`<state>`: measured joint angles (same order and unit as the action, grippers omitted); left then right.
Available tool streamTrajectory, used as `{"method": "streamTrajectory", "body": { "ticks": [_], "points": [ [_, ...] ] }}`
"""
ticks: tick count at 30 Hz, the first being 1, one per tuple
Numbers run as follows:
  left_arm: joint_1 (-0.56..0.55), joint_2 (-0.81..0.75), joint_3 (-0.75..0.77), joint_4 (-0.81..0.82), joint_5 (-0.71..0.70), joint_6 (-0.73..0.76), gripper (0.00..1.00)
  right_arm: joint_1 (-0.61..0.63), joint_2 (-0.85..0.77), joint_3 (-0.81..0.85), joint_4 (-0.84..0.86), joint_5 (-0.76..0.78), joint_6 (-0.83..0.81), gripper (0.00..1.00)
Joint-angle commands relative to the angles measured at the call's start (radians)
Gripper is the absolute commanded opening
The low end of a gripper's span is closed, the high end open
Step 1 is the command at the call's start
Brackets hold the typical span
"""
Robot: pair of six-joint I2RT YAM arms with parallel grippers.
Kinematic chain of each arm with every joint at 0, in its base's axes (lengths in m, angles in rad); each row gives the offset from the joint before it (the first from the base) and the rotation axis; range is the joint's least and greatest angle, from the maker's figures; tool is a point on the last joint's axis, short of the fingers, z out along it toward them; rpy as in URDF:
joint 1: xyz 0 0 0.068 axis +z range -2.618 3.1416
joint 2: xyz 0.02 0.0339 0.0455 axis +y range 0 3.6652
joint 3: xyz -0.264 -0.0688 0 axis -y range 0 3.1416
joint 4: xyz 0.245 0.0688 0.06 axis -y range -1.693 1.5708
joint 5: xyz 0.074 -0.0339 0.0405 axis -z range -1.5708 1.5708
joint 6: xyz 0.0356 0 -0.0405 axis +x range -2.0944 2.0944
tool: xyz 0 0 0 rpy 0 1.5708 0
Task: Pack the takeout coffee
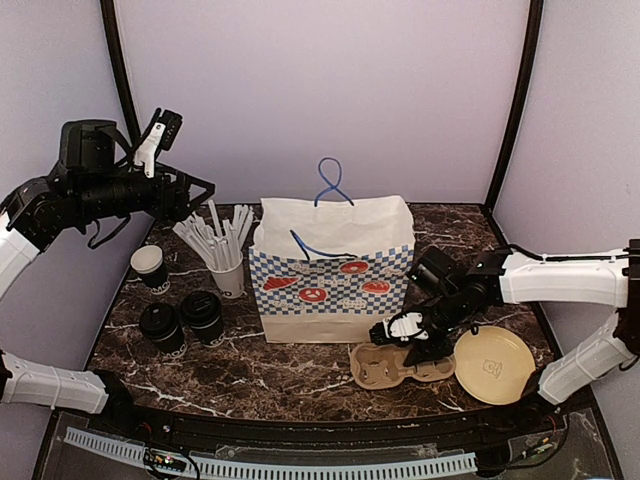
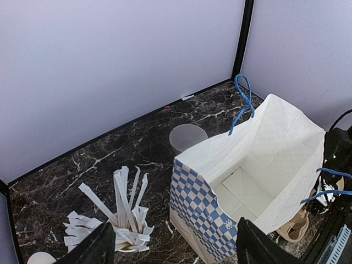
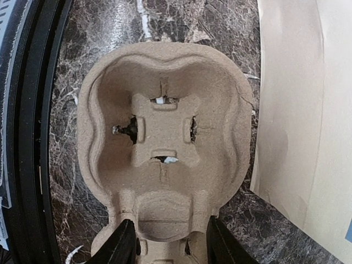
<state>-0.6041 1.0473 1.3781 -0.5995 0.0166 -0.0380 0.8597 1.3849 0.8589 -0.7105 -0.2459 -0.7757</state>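
Honestly, right gripper is open, straddling the middle of the brown moulded-pulp cup carrier by the front-right edge; left gripper hangs open, empty. An end-only pinch could tip it, and the small black paper cups sit close together, near the left edge.

The cardboard cup carrier runs off the right wrist view's bottom edge; whether the right gripper presses it cannot be told. From above, the paper bag hides the white bowl near the bench's far edge. The left wrist view crops an open cup by the left edge
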Motion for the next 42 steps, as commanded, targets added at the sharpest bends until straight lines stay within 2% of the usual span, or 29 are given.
{"method": "streamTrajectory", "body": {
  "ticks": [1,7,14,18,24,27,31,33,42],
  "points": [
    [0.004,-0.011,-0.022,0.0,-0.005,-0.003,0.78,0.014,0.007,-0.022,0.03,0.017,0.027,0.43],
    [0.004,-0.009,-0.027,0.002,-0.004,0.0,0.79,0.024,0.007,-0.027,0.004,-0.01,0.024,0.44],
    [0.005,-0.008,-0.03,0.001,-0.005,-0.003,0.79,0.026,0.042,-0.04,0.016,0.035,0.031,0.48],
    [0.004,-0.006,-0.022,-0.004,-0.005,0.0,0.79,0.027,0.044,-0.035,0.016,0.04,0.039,0.44],
    [0.004,-0.004,-0.018,-0.001,-0.004,0.005,0.79,0.027,0.045,-0.015,0.002,0.04,0.05,0.32],
    [0.004,0.006,-0.006,0.008,0.0,0.012,0.79,0.027,0.029,0.001,-0.029,0.039,0.052,0.3],
    [0.004,0.06,0.067,0.009,0.064,0.079,0.79,0.025,-0.011,0.047,-0.1,0.049,0.041,0.29],
    [0.004,0.112,0.165,-0.009,0.117,0.141,0.79,0.025,-0.028,0.082,-0.153,0.051,0.029,0.29],
    [0.004,0.42,0.44,-0.106,0.331,0.371,0.83,-0.037,-0.095,0.155,-0.294,0.087,-0.028,0.29]
  ]
}}
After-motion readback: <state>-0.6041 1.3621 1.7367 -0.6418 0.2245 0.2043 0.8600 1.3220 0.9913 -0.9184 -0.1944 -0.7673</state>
